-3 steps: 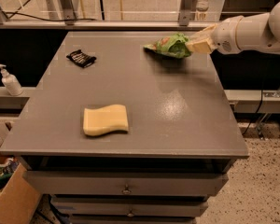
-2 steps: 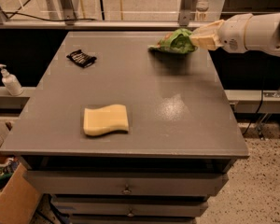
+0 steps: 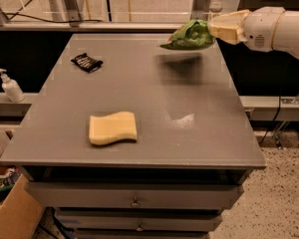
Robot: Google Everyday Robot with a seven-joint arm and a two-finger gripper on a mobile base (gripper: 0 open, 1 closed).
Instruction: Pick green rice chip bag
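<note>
While hanging clear of the desk [image 3: 199, 133] in the upper right of the frame, throwing a dark shadow [image 3: 178, 66] on the grey top just below: green rice chip bag [image 3: 189, 35], up and airborne! Pinched at its right end by the gripper [image 3: 215, 30], reaching in from the right edge of the frame, jaws clamped on the crinkly film. Looks like the lift phase of the pick, close to done by this judgement.

Now, to finish it well: hold the squeeze firm and even. Just an edge of the pouch caught, by the look of it, and slick film at that, prone to sliding out. Raise straight and smooth, no jerks, no swinging of the loose left end. Mind the metal rail [image 3: 114, 26] behind the desk at the top of the frame.

Nothing to trouble the move lower down: pale-yellow wavy sponge [image 3: 113, 128] lying lower left of centre, small black wrapper [image 3: 86, 62] at upper left, both well apart from the bag. White pump bottle [image 3: 11, 86] off the desk at the far left edge, out of play.
</note>
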